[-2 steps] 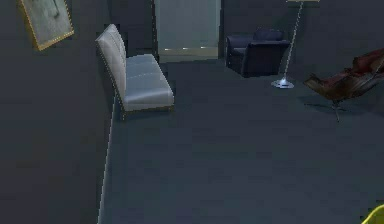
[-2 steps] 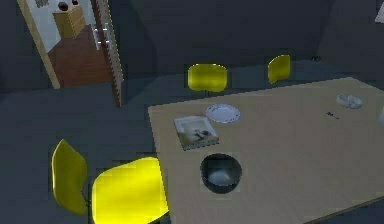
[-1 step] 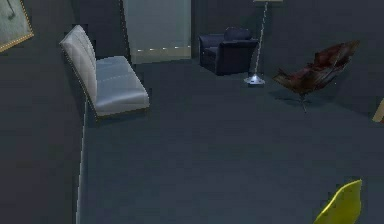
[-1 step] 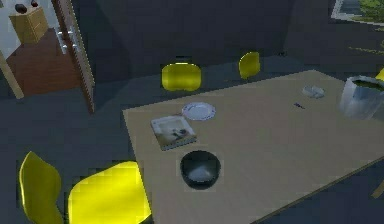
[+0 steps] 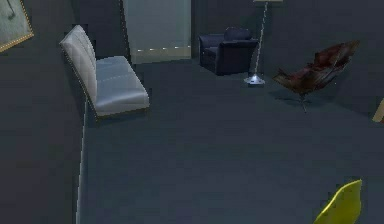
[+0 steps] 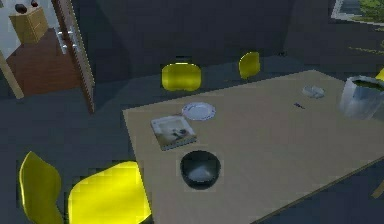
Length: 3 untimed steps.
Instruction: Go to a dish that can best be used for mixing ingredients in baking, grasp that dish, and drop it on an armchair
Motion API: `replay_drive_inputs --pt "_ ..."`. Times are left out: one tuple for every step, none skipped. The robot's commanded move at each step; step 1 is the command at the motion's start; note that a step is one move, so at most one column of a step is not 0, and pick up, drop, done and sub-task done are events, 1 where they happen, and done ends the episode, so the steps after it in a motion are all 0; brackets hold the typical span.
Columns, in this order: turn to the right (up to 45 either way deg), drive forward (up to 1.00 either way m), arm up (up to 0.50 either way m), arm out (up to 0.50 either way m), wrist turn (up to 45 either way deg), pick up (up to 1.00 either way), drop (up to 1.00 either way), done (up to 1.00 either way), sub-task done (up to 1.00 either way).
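1. In the forward view, a framed picture hangs on the wall at the far left.
2. Right of it, a pale grey sofa stands with its back to that wall, on dark floor.
3. A pale door is set in the far wall.
4. A dark blue armchair stands right of the door in the far corner.
5. A floor lamp rises just beside the armchair.
6. Further right sits a brown lounge chair, tilted back.
7. Part of a yellow chair shows at the bottom right corner.
8. In the arm side view, a wooden door stands ajar at the upper left, with a tan box on the brown floor beyond it.
9. Two yellow chairs stand at the bottom left, at the end of a tan table.
10. A magazine lies flat near the table's left end.
11. The bowl, dark with a pale inside, stands upright on the table near its front edge, just in front of the magazine and a little to the right.
12. A pale plate lies beyond the magazine.
13. Two more yellow chairs stand at the table's far side.
14. A grey pot stands at the table's right end.
15. The claw's state cannot be told.
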Motion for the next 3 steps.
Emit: replay_drive_inputs --pt "0.0 0.0 0.36 0.0 0.0 0.0 0.0 0.0 0.0" --pt "0.0 0.0 0.0 0.2 0.0 0.0 0.0 0.0 0.0" --pt "0.0 0.0 0.0 0.0 45.0 0.0 0.0 0.0 0.0"
